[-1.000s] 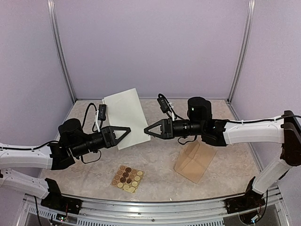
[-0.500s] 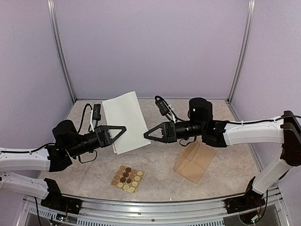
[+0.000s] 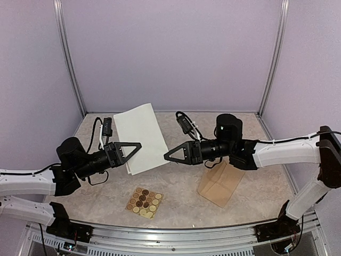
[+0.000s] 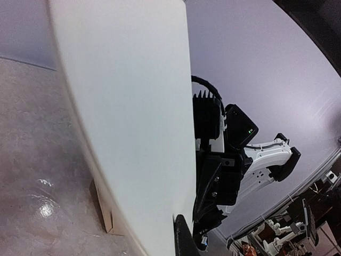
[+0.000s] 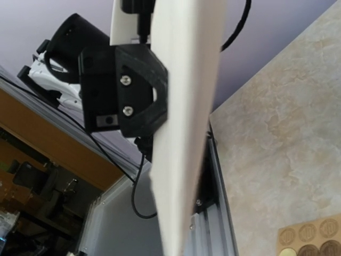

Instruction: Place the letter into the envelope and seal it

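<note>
The letter (image 3: 139,133) is up between both arms at mid-table, left of centre, plain white back toward the overhead camera. Its long axis runs far to near, leaning slightly rightward at the near end. My left gripper (image 3: 137,145) is pinched shut on its left near edge, and my right gripper (image 3: 167,156) is clamped on the near right corner. I can't tell whether the far edge touches the table (image 3: 256,160). I judge this the handling step before insertion. The sheet is already folded and only looks bigger than the envelope (image 3: 219,184), which lies near right under the right arm, so next comes straightening it for insertion. The sticker sheet (image 3: 144,201) waits at the near edge.
</note>
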